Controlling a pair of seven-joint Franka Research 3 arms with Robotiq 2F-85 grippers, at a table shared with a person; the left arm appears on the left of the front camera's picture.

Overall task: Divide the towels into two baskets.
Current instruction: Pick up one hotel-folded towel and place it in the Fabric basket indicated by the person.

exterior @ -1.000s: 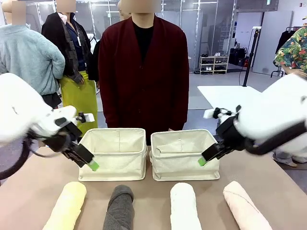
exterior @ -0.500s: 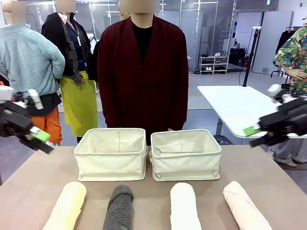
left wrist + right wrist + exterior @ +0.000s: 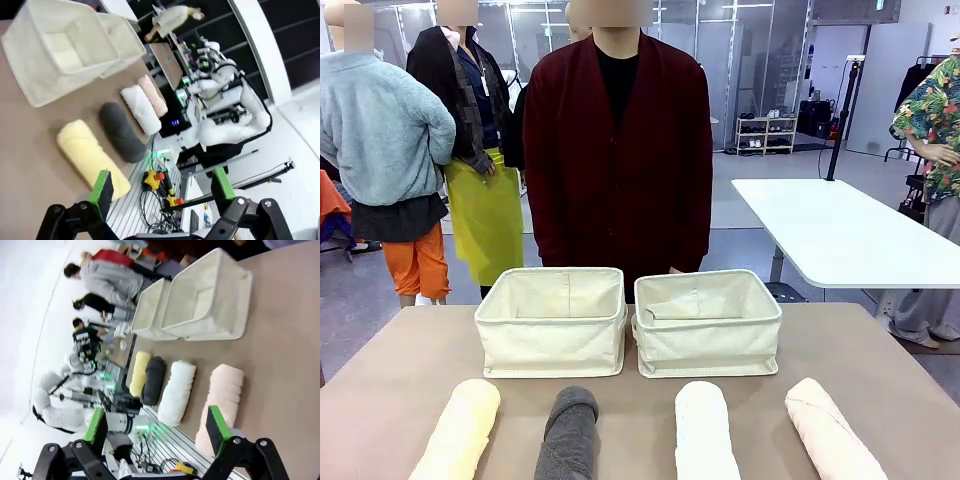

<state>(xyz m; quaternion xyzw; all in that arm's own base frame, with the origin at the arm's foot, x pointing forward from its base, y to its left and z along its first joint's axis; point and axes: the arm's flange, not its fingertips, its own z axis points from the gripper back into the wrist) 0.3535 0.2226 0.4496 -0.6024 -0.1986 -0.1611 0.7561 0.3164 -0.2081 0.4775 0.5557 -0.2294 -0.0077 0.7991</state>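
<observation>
Towels in neither gripper. Left gripper (image 3: pixel 161 180) spread wide, nothing between its green pads, raised above the near edge of the brown table (image 3: pixel 20 150). Closest to it in the left wrist view, the pale yellow towel (image 3: pixel 87 155); next along the same row, the dark grey towel (image 3: pixel 120 131), the white towel (image 3: pixel 141 107) and, farthest, the pale pink towel (image 3: pixel 152 92). Past the row, the left basket (image 3: pixel 50 75), with the right basket (image 3: pixel 125 42) just beside it.

Right gripper (image 3: pixel 156 422) also spread wide and holding nothing, raised near the other end of the row. Closest to it in the right wrist view, the pale pink roll, with the right basket beyond.

From the front: four rolls side by side along the near part of the table, small gaps between them, each pointing lengthwise toward the baskets. From the robot's left: yellow, grey, white, pink. All four on the tabletop, outside the baskets. Behind them, two cream canvas baskets, upright, almost touching at the table's middle. Directly behind the baskets, at the far edge, a standing person in a dark red cardigan (image 3: pixel 617 150).
</observation>
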